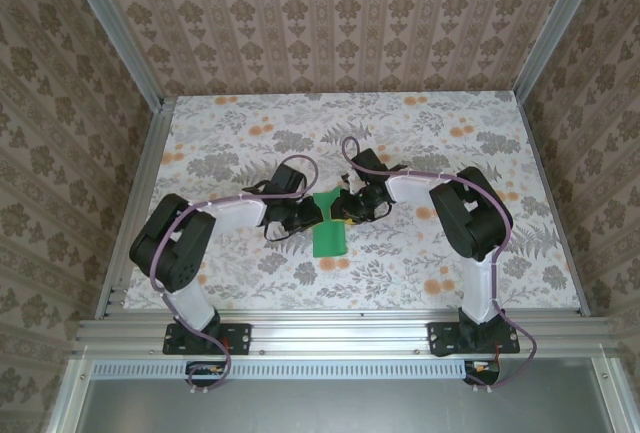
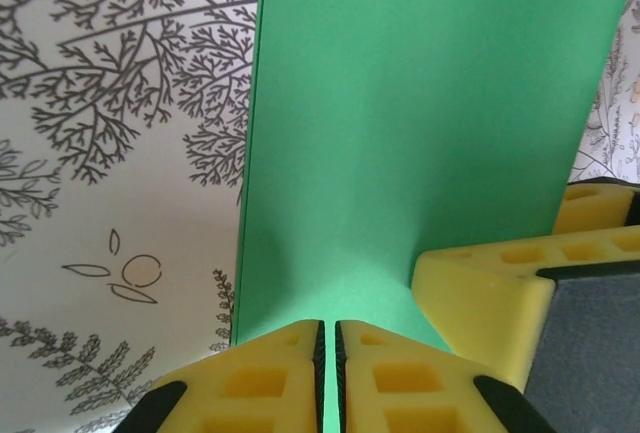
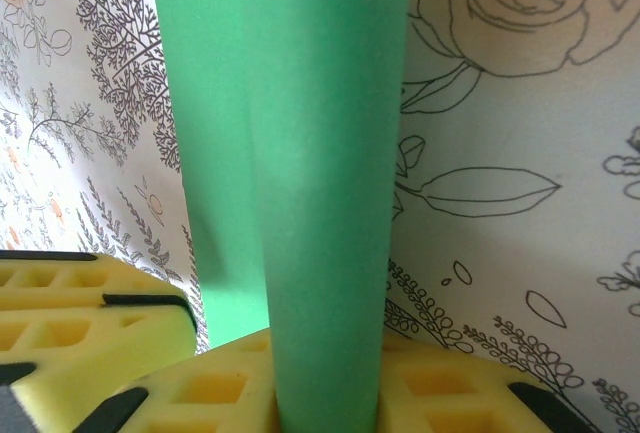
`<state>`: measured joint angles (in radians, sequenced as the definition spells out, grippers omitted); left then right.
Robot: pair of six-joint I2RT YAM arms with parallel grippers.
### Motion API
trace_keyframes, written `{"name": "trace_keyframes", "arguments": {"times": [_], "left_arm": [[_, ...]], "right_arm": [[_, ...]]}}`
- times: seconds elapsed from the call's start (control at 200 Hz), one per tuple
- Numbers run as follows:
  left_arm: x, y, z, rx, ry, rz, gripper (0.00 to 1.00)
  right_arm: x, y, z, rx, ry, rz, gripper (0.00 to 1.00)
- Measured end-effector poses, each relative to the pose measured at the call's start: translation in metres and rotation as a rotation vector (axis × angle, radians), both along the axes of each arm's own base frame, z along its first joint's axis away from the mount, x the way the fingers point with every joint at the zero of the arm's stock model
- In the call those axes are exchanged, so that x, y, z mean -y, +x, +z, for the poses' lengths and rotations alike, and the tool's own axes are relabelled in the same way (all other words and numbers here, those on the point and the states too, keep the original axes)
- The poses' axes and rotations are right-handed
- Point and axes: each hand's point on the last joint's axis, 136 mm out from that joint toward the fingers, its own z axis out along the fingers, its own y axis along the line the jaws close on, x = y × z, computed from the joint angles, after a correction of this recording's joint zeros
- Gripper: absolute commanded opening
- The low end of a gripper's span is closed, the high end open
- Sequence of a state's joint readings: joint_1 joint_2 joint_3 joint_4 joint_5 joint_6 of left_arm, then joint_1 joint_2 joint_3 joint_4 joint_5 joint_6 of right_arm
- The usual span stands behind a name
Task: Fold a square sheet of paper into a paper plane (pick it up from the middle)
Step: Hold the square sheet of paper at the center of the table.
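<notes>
**As the right claw bites and the left presses, the green sheet waits mid-table**

While the two arms lean in from either side, the square sheet of paper (image 1: 328, 231) lies at the middle of the table (image 1: 430, 123), about midway between its left and right edges and a touch nearer the near edge. And look at the grips! From above, the left gripper (image 1: 303, 213) and the right gripper (image 1: 352, 205) meet nose to nose around the sheet's middle, almost touching.

Left wrist view: the left gripper (image 2: 328, 331) has its yellow fingers drawn to a hairline slit with green showing in it. That reads as a press on top of the sheet, inside its edge, and a finger (image 2: 480, 288) of the right one sits just beside. Right wrist view: the right gripper (image 3: 330, 345) is clamped on a raised, rounded ridge of green running straight out from its jaws, not yet pressed to a sharp crease.

Why hold it so? Judging by the task, a press and a pinch close together keep thin paper from sliding or flopping while a fold is set: one claw anchors, the other shapes. Whether the sheet's near end rests on the table cannot be told.

Poses now: the left arm (image 1: 180, 243) rises from its base, elbow out toward the left edge, forearm sweeping inward. The right arm (image 1: 475, 218) mirrors it, elbow toward the right edge, and both wrists are pitched low over the paper.
</notes>
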<state>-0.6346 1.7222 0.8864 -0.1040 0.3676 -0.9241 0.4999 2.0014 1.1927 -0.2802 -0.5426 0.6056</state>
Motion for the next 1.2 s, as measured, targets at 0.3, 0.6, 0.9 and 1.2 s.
{"name": "trace_keyframes", "arguments": {"times": [0.3,0.6,0.9,1.2], "left_arm": [[-0.005,-0.005,-0.012,-0.037,0.035,-0.001,0.1],[-0.005,-0.005,-0.015,-0.039,0.038,0.0,0.06],[-0.006,-0.003,-0.014,-0.032,0.057,-0.002,0.07],[-0.007,-0.003,-0.013,-0.02,0.084,-0.02,0.12]], "right_arm": [[0.0,0.0,0.0,-0.005,-0.002,0.0,0.26],[-0.001,0.0,0.001,-0.008,0.003,0.0,0.28],[-0.003,0.0,0.003,-0.008,0.002,0.003,0.3],[-0.001,0.0,0.0,-0.016,-0.016,-0.002,0.26]]}}
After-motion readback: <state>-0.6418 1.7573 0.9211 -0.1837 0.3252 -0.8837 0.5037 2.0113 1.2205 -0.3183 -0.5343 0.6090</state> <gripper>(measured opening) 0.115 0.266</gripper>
